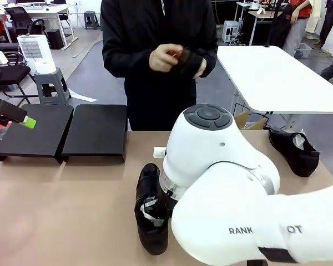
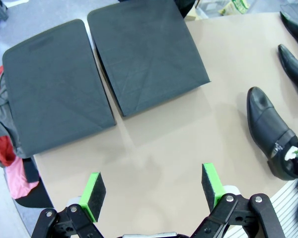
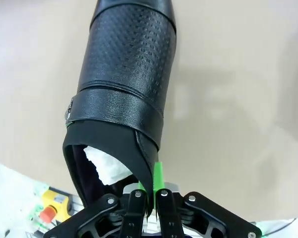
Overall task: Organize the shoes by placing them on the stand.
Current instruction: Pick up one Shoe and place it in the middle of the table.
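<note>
Glossy black shoe [image 3: 126, 74] with pinhole-dotted band, white paper [image 3: 107, 166] stuffing, black stand [image 2: 146, 54], tan table [image 2: 164, 148], green pads [image 2: 93, 193]

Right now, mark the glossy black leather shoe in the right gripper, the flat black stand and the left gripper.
glossy black leather shoe [image 3: 129, 74], right wrist view, its perforated upper.
flat black stand [image 2: 149, 54], left wrist view, one panel's top face.
left gripper [image 2: 152, 181], left wrist view, midway between its open fingertips.

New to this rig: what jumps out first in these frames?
The white right arm looms in the front view's foreground, its right gripper shut on the rim of a black shoe mid-table. The black stand at the far left holds no shoes yet; the open left gripper hovers near it.
</note>
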Action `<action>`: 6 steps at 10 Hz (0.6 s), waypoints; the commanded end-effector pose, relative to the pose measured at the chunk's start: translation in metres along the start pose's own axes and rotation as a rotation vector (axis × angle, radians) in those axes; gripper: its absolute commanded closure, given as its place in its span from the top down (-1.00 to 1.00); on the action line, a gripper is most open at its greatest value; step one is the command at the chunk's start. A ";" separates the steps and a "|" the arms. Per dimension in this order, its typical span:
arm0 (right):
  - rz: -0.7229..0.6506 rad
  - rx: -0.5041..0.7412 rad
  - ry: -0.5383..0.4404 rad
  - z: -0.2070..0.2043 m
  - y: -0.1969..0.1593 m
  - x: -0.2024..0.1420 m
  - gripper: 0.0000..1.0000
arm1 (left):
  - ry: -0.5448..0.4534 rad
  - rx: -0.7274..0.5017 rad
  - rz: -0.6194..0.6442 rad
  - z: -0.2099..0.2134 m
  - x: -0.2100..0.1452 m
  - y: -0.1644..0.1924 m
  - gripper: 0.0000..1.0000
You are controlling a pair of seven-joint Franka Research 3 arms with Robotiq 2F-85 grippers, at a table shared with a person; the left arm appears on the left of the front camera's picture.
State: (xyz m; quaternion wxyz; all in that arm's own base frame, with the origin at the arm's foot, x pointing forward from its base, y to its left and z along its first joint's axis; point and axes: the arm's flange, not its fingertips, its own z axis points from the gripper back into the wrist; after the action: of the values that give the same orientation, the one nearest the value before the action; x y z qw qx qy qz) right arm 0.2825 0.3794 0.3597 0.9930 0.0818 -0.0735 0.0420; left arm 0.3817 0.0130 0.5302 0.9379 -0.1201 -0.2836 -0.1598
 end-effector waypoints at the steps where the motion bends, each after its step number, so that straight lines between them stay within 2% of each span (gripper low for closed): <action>1: -0.063 -0.001 -0.043 -0.010 0.004 0.007 -1.00 | -0.005 -0.015 0.003 0.001 -0.001 0.001 1.00; 2: -0.065 -0.004 -0.041 -0.014 0.001 0.009 -0.94 | -0.005 -0.015 0.003 0.001 -0.001 0.001 1.00; 6: -0.060 -0.002 -0.017 -0.014 -0.009 0.016 0.53 | -0.005 -0.015 0.003 0.001 -0.001 0.001 1.00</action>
State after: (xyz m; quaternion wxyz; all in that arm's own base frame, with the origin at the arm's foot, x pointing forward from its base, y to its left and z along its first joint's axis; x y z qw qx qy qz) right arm 0.2998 0.3702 0.3441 0.9940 0.0854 -0.0673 0.0137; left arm 0.3817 0.0130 0.5302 0.9379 -0.1201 -0.2836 -0.1598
